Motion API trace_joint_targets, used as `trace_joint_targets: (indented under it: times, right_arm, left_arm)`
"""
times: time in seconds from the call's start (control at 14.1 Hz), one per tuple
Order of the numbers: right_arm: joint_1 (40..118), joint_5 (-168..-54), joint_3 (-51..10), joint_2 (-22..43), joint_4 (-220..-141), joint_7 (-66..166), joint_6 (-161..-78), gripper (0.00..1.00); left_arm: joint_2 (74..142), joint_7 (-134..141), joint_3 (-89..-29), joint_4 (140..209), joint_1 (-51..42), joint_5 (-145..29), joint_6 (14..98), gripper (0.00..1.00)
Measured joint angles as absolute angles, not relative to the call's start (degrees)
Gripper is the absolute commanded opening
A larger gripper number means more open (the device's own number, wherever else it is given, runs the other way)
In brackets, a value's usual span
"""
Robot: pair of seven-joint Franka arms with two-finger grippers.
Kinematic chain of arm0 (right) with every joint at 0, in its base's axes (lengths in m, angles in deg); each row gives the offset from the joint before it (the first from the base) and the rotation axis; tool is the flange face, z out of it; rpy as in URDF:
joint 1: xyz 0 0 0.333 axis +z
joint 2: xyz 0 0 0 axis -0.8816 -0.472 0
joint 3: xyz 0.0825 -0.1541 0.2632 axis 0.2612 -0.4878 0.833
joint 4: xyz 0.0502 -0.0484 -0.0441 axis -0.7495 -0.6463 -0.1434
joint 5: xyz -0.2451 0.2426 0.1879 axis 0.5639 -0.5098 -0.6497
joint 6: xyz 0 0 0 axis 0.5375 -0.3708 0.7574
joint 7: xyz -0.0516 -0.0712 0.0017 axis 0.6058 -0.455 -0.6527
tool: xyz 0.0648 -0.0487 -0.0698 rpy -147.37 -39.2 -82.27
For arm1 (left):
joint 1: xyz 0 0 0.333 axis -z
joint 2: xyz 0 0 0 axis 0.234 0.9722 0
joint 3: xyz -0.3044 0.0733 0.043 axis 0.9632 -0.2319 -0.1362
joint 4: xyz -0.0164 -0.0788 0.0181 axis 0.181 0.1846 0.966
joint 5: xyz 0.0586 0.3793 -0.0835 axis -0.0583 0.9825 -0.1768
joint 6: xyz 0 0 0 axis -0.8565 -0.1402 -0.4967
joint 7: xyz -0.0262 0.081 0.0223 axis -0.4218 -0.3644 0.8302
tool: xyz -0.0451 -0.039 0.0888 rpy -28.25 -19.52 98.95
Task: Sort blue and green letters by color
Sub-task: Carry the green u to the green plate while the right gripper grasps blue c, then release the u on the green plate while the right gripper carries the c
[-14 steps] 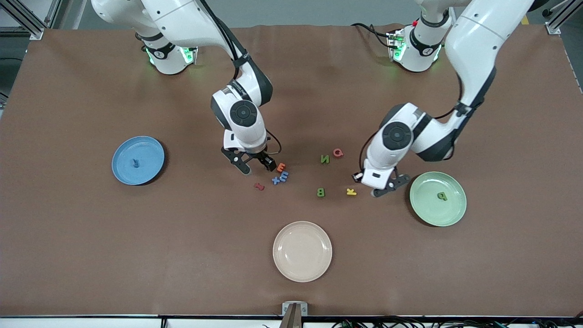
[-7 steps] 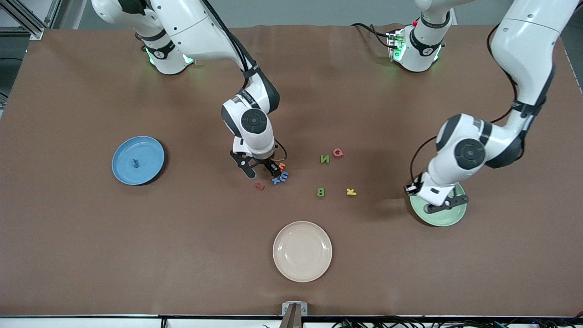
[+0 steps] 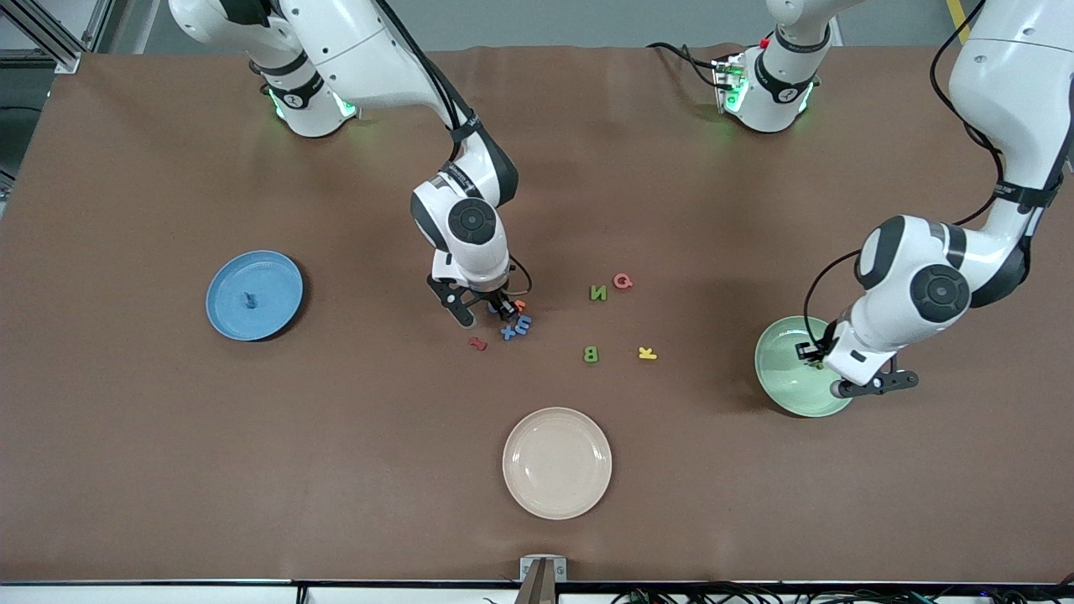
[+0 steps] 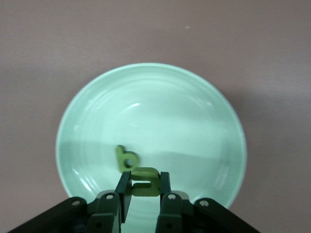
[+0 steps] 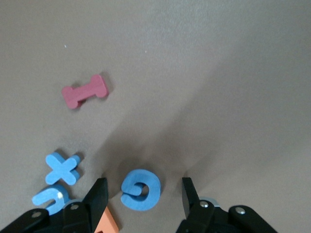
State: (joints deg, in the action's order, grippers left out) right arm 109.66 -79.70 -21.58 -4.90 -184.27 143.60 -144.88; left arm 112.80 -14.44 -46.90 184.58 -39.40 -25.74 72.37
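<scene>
The left arm has swung toward its own end of the table since a second ago, and the left gripper (image 3: 864, 382) is now hanging over the glossy green plate (image 4: 87, 121), fingers clamped on a matte olive-green foam letter (image 4: 145, 180). Another green letter (image 4: 126, 158) is lying flat in that plate. The right gripper (image 3: 480, 309) has dropped to the brown table cover (image 3: 168, 461), its fingers (image 5: 97, 194) now standing apart either side of a curled blue letter (image 5: 141, 189), not touching it. A blue X (image 5: 62, 168) is lying beside it, a red I (image 5: 85, 91) farther off. The blue plate (image 3: 285, 277) is holding one blue letter (image 3: 247, 299).
</scene>
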Motion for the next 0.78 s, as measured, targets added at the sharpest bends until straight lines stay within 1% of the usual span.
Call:
trace_joint_targets:
  times: [0.07, 0.14, 0.35, 0.64, 0.78]
  right_arm:
    - [109.90, -79.70, -21.58, -4.91, -184.27, 143.61, -144.81, 0.58]
    - [110.07, -79.70, -21.58, -4.91, -184.25, 143.65, -144.81, 0.54]
    - [110.13, -79.70, -21.60, -4.91, -184.13, 143.65, -144.82, 0.36]
    - [110.13, -79.70, -21.62, -4.90, -183.83, 143.60, -144.80, 0.04]
    - [110.13, -79.68, -21.67, -4.90, -183.79, 143.57, -144.61, 0.01]
  left_arm:
    - [113.09, -13.72, -46.90, 184.59, -39.95, -25.32, 72.37, 0.02]
    - [113.42, -13.57, -46.89, 184.60, -40.22, -24.66, 72.37, 0.02]
    - [114.49, -13.56, -46.89, 184.61, -40.88, -22.41, 72.40, 0.03]
    - [115.50, -13.55, -46.89, 184.61, -41.05, -21.77, 72.89, 0.04]
    - [116.10, -13.55, -46.89, 184.61, -41.05, -21.63, 73.37, 0.06]
